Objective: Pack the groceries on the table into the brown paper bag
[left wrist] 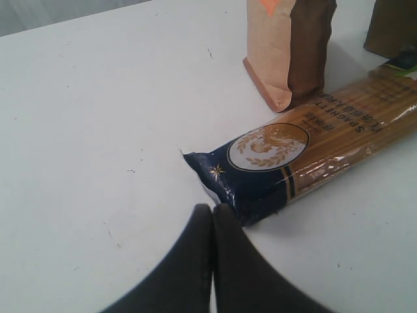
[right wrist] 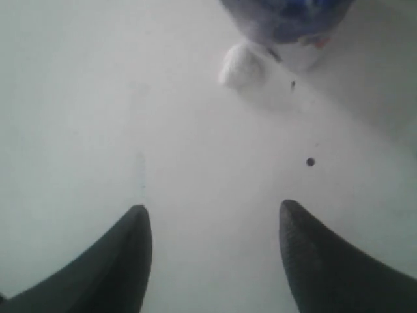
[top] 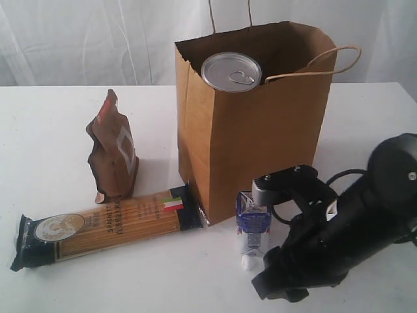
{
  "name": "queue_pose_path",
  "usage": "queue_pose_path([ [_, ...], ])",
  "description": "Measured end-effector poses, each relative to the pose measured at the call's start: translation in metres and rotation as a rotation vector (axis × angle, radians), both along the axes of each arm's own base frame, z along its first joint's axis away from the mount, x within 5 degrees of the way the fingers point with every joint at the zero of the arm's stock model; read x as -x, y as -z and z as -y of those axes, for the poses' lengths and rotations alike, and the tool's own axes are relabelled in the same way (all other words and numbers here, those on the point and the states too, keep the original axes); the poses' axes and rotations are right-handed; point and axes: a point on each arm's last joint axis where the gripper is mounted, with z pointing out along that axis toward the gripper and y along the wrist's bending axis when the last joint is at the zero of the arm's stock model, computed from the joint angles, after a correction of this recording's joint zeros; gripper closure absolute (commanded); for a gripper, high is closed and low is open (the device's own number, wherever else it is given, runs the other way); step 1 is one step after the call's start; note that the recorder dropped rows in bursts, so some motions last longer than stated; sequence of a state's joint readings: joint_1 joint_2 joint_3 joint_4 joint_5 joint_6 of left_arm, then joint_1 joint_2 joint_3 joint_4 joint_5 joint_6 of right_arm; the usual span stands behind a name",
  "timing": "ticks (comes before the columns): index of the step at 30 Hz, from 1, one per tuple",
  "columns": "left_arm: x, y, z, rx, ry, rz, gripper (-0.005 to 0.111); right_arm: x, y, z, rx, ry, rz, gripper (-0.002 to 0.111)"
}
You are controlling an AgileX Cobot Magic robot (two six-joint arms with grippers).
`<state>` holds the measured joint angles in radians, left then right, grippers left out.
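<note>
The brown paper bag (top: pixel 254 130) stands upright mid-table (top: pixel 52 124), with a silver pull-tab can (top: pixel 231 70) showing at its open top. A brown pouch (top: pixel 112 149) stands left of the bag. In front of the pouch lies the spaghetti packet (top: pixel 104 225), seen close in the left wrist view (left wrist: pixel 313 150). My left gripper (left wrist: pixel 212 208) is shut and empty, just short of the packet's dark end. A small blue carton (top: pixel 253 222) with a white end lies in front of the bag. My right gripper (right wrist: pixel 212 212) is open over bare table, the carton (right wrist: pixel 287 16) ahead of its fingers.
The bulky right arm (top: pixel 352 222) fills the lower right corner beside the carton. One bag handle (top: pixel 326 62) droops over the right rim. A white curtain (top: pixel 78 39) hangs behind the table's far edge.
</note>
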<state>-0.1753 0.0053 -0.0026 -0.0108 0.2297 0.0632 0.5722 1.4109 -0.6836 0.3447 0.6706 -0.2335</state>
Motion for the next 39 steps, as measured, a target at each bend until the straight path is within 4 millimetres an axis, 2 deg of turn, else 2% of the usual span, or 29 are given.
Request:
queue_pose_path([
  [6, 0.000, 0.000, 0.000, 0.000, 0.000, 0.000, 0.107, -0.018, 0.008, -0.023, 0.085, 0.044, 0.047, 0.054],
  [14, 0.000, 0.000, 0.000, 0.000, 0.000, 0.000, 0.107, -0.025, 0.024, -0.050, 0.078, 0.100, 0.024, 0.054],
  [24, 0.000, 0.000, 0.000, 0.000, 0.000, 0.000, 0.107, -0.033, 0.041, -0.057, 0.062, 0.186, 0.037, 0.054],
  [33, 0.000, 0.000, 0.000, 0.000, 0.000, 0.000, 0.107, -0.037, 0.054, -0.057, 0.105, 0.172, 0.043, 0.054],
  [35, 0.000, 0.000, 0.000, 0.000, 0.000, 0.000, 0.107, -0.039, 0.054, -0.057, 0.103, 0.177, 0.060, 0.059],
  [39, 0.000, 0.000, 0.000, 0.000, 0.000, 0.000, 0.107, -0.040, 0.054, -0.057, 0.095, 0.184, 0.071, 0.075],
])
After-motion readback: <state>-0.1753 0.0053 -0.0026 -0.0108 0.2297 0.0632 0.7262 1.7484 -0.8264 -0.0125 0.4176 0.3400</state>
